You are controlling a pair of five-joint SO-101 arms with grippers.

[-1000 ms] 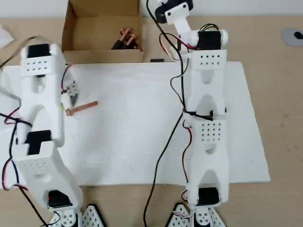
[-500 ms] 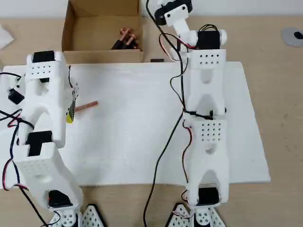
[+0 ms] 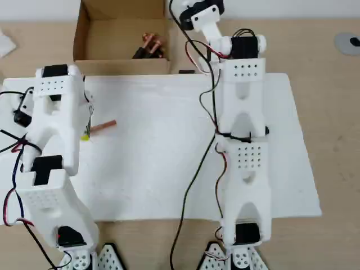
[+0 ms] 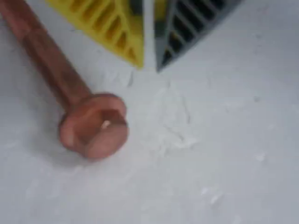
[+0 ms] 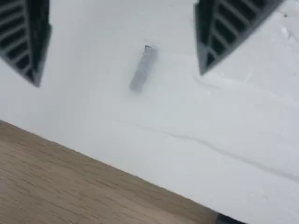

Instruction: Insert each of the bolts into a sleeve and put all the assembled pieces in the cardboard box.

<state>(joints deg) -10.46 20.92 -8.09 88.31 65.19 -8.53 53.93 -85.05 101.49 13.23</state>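
A copper bolt (image 3: 103,126) lies on the white mat (image 3: 169,169) at the left. In the left wrist view its round head (image 4: 96,131) is close up, with the shaft running away from it. My left gripper (image 4: 148,67) hangs just beside the head, its yellow and dark fingertips shut with nothing between them. In the high view the left gripper (image 3: 87,129) sits at the bolt's left end. My right gripper (image 5: 119,77) stands open low over the mat, and only a small grey mark shows between its fingers.
The cardboard box (image 3: 84,34) stands at the back left, with several copper pieces (image 3: 151,46) in its right corner. The right arm (image 3: 242,112) stretches along the mat's right half. Bare wooden table (image 5: 70,186) begins just past the mat's edge near the grey mark.
My left arm's wrist has turned and the gripper has settled lower at the bolt's left end. The bolt has stayed in place. The right arm has shifted slightly left.
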